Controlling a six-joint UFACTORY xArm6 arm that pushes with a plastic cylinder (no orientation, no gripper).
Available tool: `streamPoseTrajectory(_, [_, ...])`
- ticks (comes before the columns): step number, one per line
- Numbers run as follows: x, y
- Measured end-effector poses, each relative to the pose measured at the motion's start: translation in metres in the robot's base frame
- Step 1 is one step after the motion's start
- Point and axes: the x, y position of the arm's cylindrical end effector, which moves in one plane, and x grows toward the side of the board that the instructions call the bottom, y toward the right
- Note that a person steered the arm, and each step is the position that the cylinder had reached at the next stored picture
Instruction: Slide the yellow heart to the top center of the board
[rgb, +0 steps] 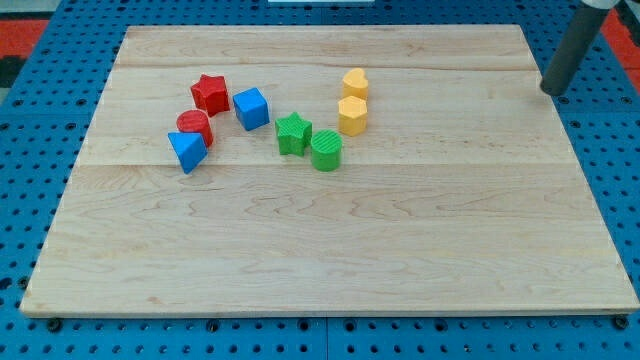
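Note:
Two yellow blocks stand above the board's middle, slightly to the right. The upper one (355, 83) looks like the yellow heart; the lower one (352, 116) is a yellow hexagon touching it from below. My tip (552, 93) is at the right edge of the wooden board (330, 250), near its top right corner, far to the right of both yellow blocks and touching no block.
A green star (293, 133) and green cylinder (326, 151) sit just left of and below the yellow hexagon. Further left are a blue cube (251, 108), red star (210, 94), red cylinder (194, 126) and blue triangle (187, 151). Blue pegboard surrounds the board.

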Motion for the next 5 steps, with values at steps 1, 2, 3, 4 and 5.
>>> streamPoseTrajectory(1, [0.002,-0.077])
streamPoseTrajectory(2, [0.002,-0.150])
streamPoseTrajectory(3, [0.001,-0.208])
streamPoseTrajectory(4, [-0.015,-0.252])
streamPoseTrajectory(5, [-0.017,-0.270])
